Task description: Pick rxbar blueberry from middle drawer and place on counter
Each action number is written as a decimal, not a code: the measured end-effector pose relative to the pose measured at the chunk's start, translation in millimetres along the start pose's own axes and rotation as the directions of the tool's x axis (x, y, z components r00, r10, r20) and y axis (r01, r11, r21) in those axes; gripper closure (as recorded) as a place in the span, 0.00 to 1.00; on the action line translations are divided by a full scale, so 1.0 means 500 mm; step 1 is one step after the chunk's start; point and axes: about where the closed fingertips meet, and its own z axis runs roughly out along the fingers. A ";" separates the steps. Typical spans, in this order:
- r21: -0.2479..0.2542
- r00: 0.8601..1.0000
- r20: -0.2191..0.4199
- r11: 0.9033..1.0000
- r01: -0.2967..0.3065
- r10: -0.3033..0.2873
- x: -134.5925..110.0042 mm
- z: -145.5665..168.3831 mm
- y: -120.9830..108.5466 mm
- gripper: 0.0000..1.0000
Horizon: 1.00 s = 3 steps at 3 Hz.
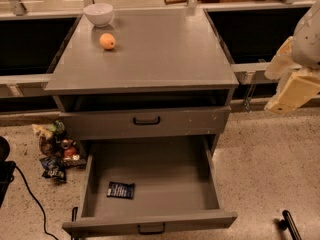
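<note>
The rxbar blueberry (121,189), a small dark wrapper with white lettering, lies flat on the floor of the open middle drawer (170,181), towards its front left. The drawer is pulled far out below a closed drawer front (145,120) with a black handle. The counter (155,54) is the grey top of the cabinet. My gripper (272,91), with cream fingers (295,91), hangs at the right edge of the view, beside the counter's right front corner and well above and to the right of the drawer. It is open and empty.
A round orange fruit (107,41) and a white bowl (98,14) stand at the counter's back left. A pile of snack packets (57,151) lies on the floor left of the cabinet, with a black cable (30,199). A black object (290,225) sits on the floor at bottom right.
</note>
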 end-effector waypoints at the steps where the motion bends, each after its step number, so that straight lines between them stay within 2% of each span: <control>1: 0.000 1.000 0.000 1.000 0.000 0.000 0.000 0.000 0.000 0.42; 2: 0.000 1.000 0.000 1.000 0.000 0.000 0.000 0.000 0.000 0.25; 3: -0.050 0.995 0.086 0.997 0.062 -0.057 -0.027 0.063 0.015 0.03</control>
